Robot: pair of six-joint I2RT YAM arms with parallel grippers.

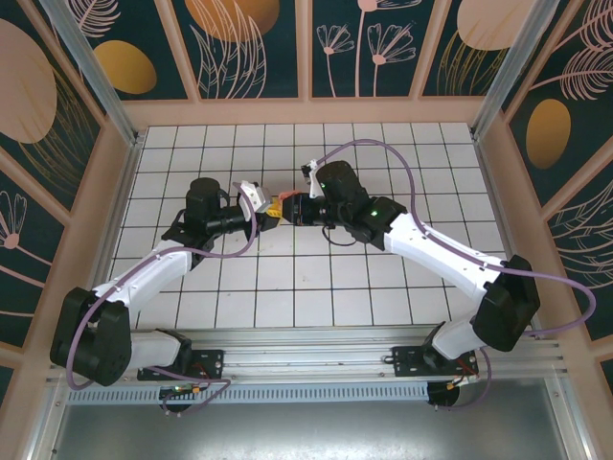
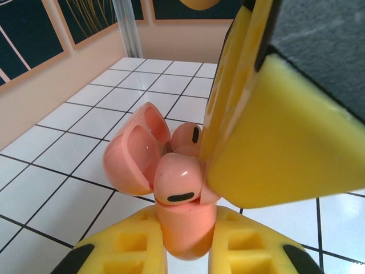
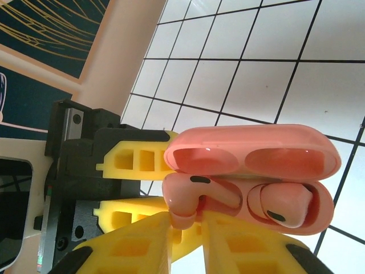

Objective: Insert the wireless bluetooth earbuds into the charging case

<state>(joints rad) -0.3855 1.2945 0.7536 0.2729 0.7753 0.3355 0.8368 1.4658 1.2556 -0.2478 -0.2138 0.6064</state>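
The salmon-pink charging case (image 2: 182,234) is held above the tiles with its lid (image 2: 132,154) hinged open, and my left gripper (image 2: 185,220) is shut on its lower body. One earbud (image 3: 279,206) sits in the case's far socket. The other earbud (image 3: 191,188) lies half in the near socket, stem inside and rounded head sticking out. My right gripper (image 3: 187,221) is closing on that head's tip. Seen from above, the left gripper (image 1: 261,213) and right gripper (image 1: 292,208) meet nose to nose over the table's middle, with the case (image 1: 276,208) between them.
Below lies the white tiled table (image 1: 383,287), ringed by a peach wall (image 1: 306,110) and patterned panels. In the left wrist view, a yellow finger (image 2: 274,125) of the right gripper looms close over the case. The left gripper's fingers (image 3: 137,160) flank the case in the right wrist view.
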